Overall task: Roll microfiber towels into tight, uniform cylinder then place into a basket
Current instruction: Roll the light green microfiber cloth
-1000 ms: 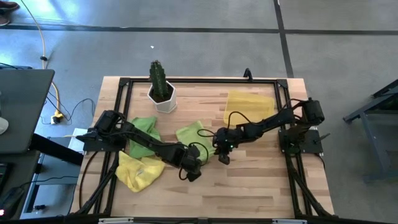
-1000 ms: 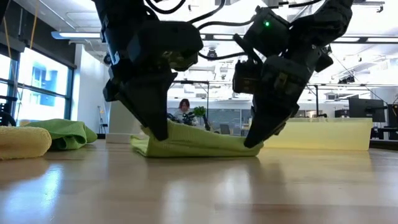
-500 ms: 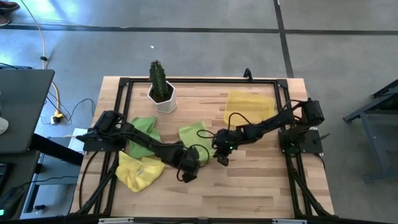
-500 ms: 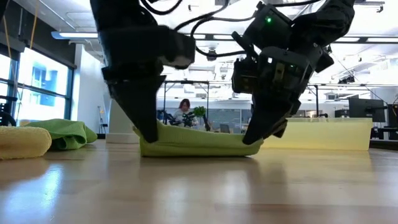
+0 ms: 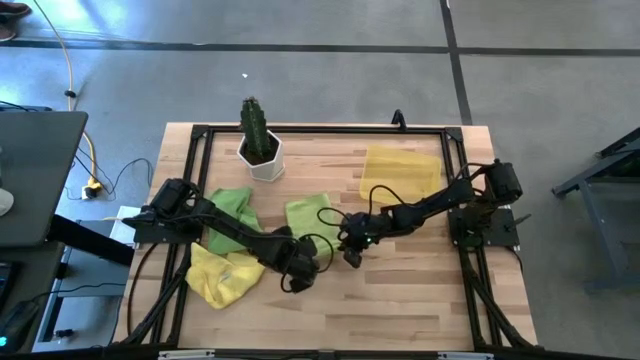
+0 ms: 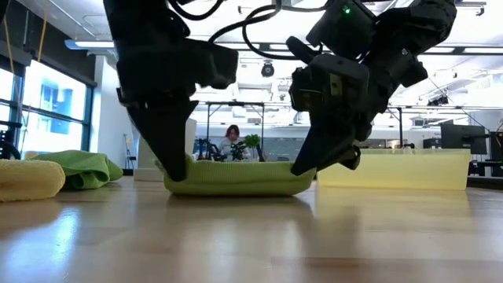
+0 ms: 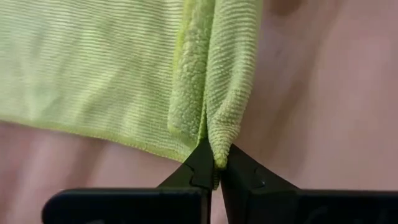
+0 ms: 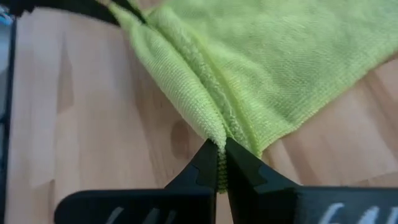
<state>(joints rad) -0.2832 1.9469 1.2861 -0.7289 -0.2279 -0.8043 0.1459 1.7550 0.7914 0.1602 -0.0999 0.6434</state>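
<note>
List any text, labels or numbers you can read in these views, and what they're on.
None can be read: the lime green towel, the yellow basket, the cactus pot and the wooden table carry no print. Both arms show no legible marking, and the office background in the low view is too distant.

I'm working in what looks like an open-plan lab or office: a butcher-block bench [image 5: 400,290] in a black frame stands on a grey concrete floor [image 5: 320,90] with a yellow cable [image 5: 70,60] trailing across it. Beyond the bench I see ceiling strip lights [image 6: 94,45], tall windows [image 6: 59,110], desks, and a person [image 6: 233,140] seated far back.
</note>
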